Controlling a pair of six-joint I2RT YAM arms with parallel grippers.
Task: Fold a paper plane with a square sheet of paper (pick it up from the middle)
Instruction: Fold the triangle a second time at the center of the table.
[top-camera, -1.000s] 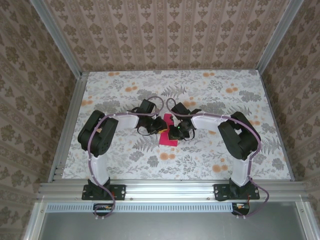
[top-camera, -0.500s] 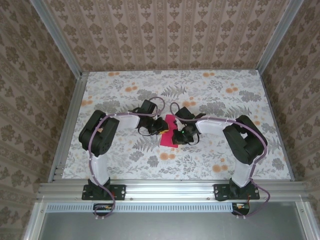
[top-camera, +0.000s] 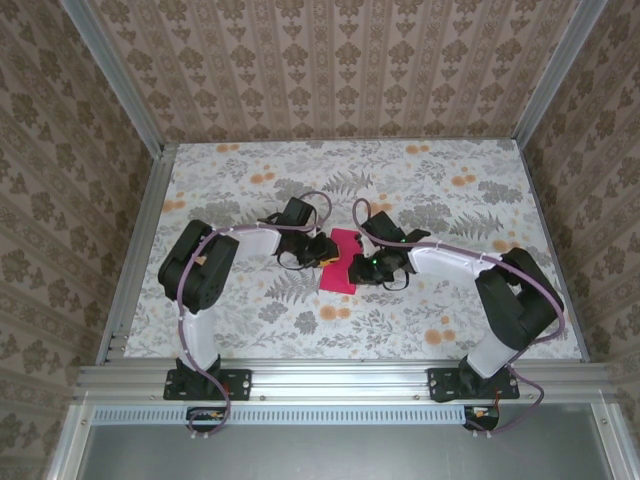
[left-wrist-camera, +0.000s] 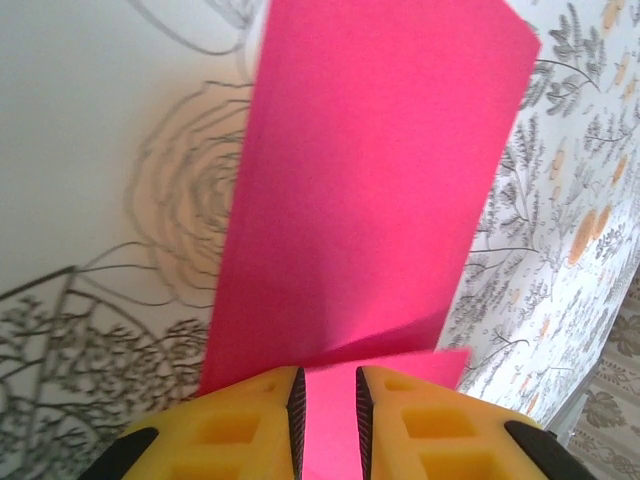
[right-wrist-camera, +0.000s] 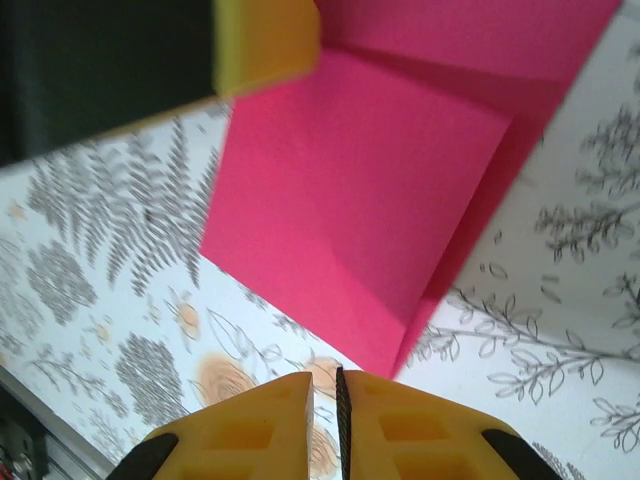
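Observation:
The square sheet of paper (top-camera: 339, 279) lies folded into a narrow magenta strip at the table's centre, with one flap lifted. My left gripper (top-camera: 324, 256) is at its left edge. In the left wrist view the paper (left-wrist-camera: 370, 180) stretches ahead, and my left gripper (left-wrist-camera: 330, 425) stands slightly open with the raised flap showing in the gap. My right gripper (top-camera: 359, 268) is at the strip's right side. In the right wrist view its jaws (right-wrist-camera: 327, 425) are barely apart with nothing between them. The folded corner of the paper (right-wrist-camera: 370, 180) lies just ahead of them.
The floral tablecloth (top-camera: 250, 180) covers the table. Aluminium rails (top-camera: 140, 250) run along its sides, and wallpapered walls rise behind them. A yellow finger (right-wrist-camera: 265, 40) of the left gripper shows at the top of the right wrist view.
The right arm's elbow has swung out to the right and its gripper has slid slightly off the paper's right side. Both jaws have parted a little. The paper stays put.

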